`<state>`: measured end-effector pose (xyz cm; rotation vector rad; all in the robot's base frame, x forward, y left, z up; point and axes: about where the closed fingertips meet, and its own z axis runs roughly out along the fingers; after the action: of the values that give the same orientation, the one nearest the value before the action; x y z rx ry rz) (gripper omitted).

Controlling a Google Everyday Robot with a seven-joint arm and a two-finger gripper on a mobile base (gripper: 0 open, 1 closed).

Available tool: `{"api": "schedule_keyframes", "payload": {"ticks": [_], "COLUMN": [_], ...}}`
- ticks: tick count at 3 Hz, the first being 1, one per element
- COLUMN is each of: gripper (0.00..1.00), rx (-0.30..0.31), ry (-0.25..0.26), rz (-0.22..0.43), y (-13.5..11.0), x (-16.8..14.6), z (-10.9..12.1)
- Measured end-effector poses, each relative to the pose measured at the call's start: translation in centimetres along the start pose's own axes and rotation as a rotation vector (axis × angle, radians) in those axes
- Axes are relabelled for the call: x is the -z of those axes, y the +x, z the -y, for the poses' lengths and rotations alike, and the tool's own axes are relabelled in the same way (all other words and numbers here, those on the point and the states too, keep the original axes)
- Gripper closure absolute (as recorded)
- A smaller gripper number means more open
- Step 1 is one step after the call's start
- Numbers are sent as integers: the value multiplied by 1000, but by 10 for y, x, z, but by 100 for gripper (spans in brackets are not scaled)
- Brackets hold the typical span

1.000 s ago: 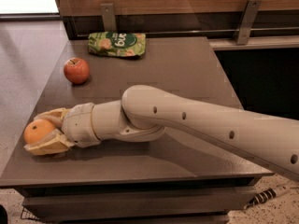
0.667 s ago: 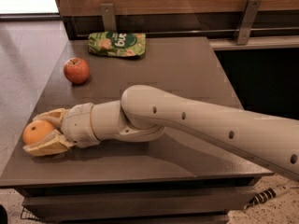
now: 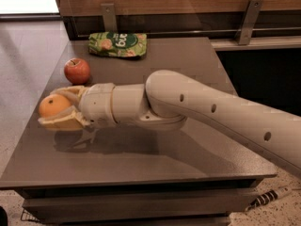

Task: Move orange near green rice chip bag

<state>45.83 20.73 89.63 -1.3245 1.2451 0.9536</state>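
Note:
The orange (image 3: 53, 104) sits between the two tan fingers of my gripper (image 3: 48, 111), which is shut on it at the table's left side. It is held a little above the table top, with a shadow below it. The green rice chip bag (image 3: 117, 44) lies flat at the table's far edge, well beyond the gripper and to its right. My white arm reaches in from the right across the table.
A red apple (image 3: 76, 70) stands between the gripper and the bag, just behind the upper finger. The brown table (image 3: 197, 164) has its left edge close to the gripper. A wooden wall with metal brackets (image 3: 109, 16) runs behind the table.
The gripper with the orange has risen off the table and moved a little right and away from the front edge, closer to the apple.

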Motion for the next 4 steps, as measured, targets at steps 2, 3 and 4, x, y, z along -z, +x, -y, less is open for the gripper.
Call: {"api": "schedule_keyframes", "payload": {"ticks": [2, 3, 4], "gripper": [100, 100, 100], "rx": [-66, -164, -258], "ry": [150, 268, 418], "rz": [-27, -82, -156], "y": [-27, -14, 6], "x": [72, 115, 158], "z": [81, 133, 181]}}
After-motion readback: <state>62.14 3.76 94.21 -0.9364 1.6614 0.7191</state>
